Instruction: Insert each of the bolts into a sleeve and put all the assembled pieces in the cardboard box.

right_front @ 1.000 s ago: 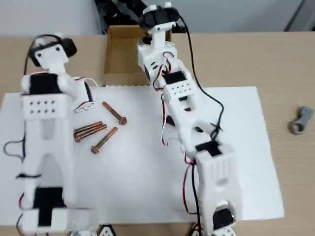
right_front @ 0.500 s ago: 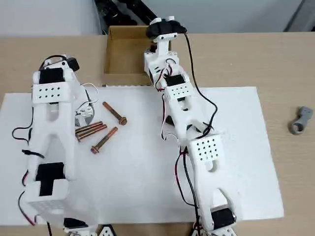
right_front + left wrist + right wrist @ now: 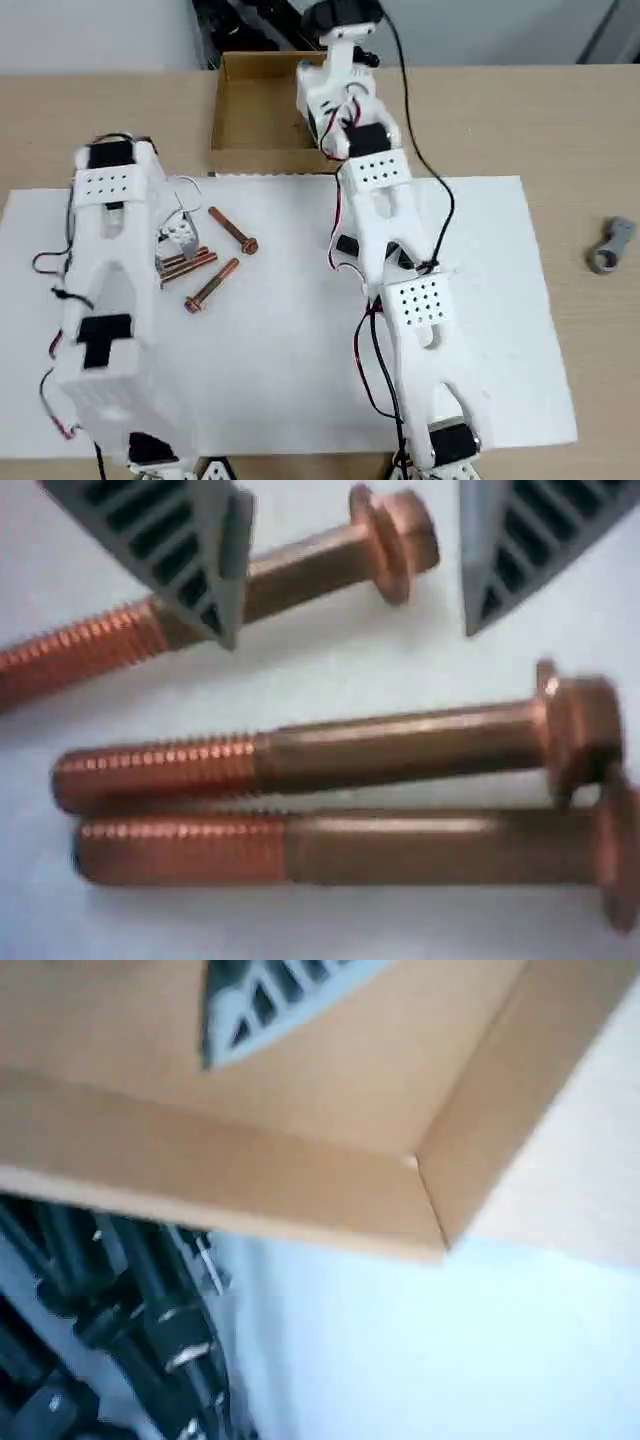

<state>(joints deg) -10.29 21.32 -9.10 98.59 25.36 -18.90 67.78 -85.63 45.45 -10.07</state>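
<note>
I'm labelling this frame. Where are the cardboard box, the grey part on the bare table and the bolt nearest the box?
cardboard box [image 3: 255,112], high view, on its bare floor.
grey part [image 3: 611,245], high view, on its middle.
bolt nearest the box [image 3: 230,228], high view, on its mid-shank.

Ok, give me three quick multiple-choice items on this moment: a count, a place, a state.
1. Bolts on the white sheet: A two; B four; C six.
2. The right gripper is over: A the bolts; B the cardboard box; C the white sheet.
3. The left gripper is: A open; B shut on a bolt; C shut, empty.
Answers: 1 B, the high view shows four; 2 B, its wrist view looks onto the box's floor and wall; 3 A, its fingers stand apart beside one bolt's head.
</note>
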